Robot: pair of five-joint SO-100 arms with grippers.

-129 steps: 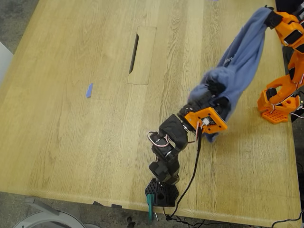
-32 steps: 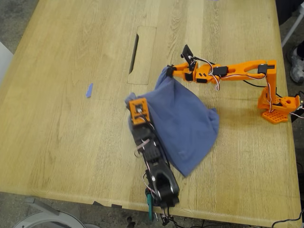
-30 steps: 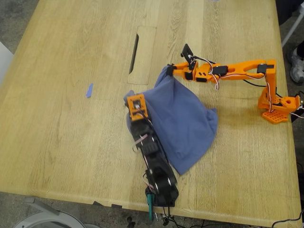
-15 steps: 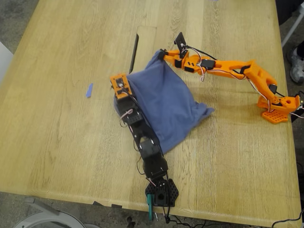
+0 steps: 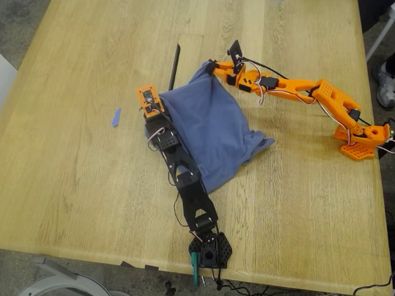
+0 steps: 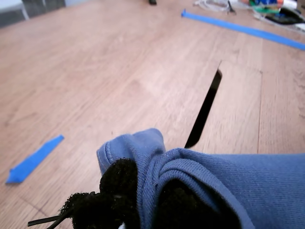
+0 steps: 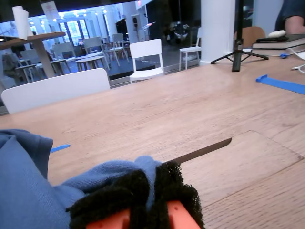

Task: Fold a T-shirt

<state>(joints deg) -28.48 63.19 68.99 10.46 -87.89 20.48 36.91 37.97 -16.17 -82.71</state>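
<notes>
Slate-blue cotton, the T-shirt (image 5: 210, 132) is lying bunched on the wooden table (image 5: 80, 185) near its middle, just beside the dark cable slot (image 5: 174, 66). My first gripper (image 5: 154, 110), on the black arm, is pinching one corner of the cloth between its padded jaws, while my second gripper (image 5: 213, 66), on the orange arm, is clamping another corner beside the slot. Off toward the exterior view's left, a small blue scrap (image 5: 116, 117) is lying apart from the shirt.
</notes>
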